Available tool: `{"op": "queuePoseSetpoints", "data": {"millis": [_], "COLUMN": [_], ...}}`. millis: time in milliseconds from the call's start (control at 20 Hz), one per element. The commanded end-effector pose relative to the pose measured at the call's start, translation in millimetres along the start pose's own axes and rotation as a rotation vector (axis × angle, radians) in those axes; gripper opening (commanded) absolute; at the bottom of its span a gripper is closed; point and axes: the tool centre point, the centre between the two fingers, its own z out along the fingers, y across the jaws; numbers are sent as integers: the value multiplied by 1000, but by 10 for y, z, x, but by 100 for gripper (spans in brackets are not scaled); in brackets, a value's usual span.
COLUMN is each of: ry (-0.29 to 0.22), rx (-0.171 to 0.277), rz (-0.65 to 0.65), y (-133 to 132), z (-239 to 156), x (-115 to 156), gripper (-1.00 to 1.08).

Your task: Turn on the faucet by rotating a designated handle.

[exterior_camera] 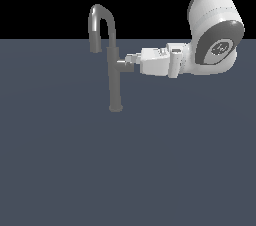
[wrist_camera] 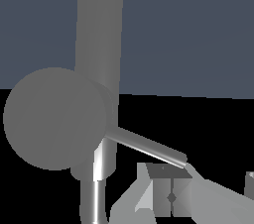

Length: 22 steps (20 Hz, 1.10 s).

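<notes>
The faucet (exterior_camera: 114, 77) is a slim grey column with an arched spout whose nozzle (exterior_camera: 94, 44) hangs toward the exterior view's left. The handle (exterior_camera: 124, 65) is a short stub on the column's side toward the exterior view's right. My gripper (exterior_camera: 131, 59) reaches in level from that side, its tips at the stub's end. In the wrist view the stub's round end face (wrist_camera: 54, 119) fills the foreground in front of the column (wrist_camera: 99, 29). A thin lever rod (wrist_camera: 149, 146) runs from it to my gripper (wrist_camera: 171, 193). The dark pads (wrist_camera: 159, 193) meet at a seam with nothing between them, and the rod's tip touches their edge.
A flat dark blue-grey floor (exterior_camera: 125, 170) spreads around the faucet's flared base (exterior_camera: 115, 107). My white arm (exterior_camera: 215, 35) rises at the exterior view's right. Behind the floor's far edge the background is black.
</notes>
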Motion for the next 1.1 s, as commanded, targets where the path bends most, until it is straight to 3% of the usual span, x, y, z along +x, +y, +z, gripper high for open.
{"op": "queuePoseSetpoints", "data": {"millis": [0, 200, 250, 300, 800, 850, 900, 1050], "ry": [1, 2, 2, -3, 2, 2, -12, -9], "rx": [0, -1, -1, -2, -1, -1, -12, -10], "rz": [20, 40, 40, -1, 39, 39, -23, -9], "y": [50, 117, 117, 26, -18, -18, -112, -153], "z": [-1, -2, -2, -2, -2, -2, -2, -1], "x": [195, 482, 482, 228, 764, 764, 375, 506], "gripper": [-100, -100, -100, -100, -100, -100, -100, -100]}}
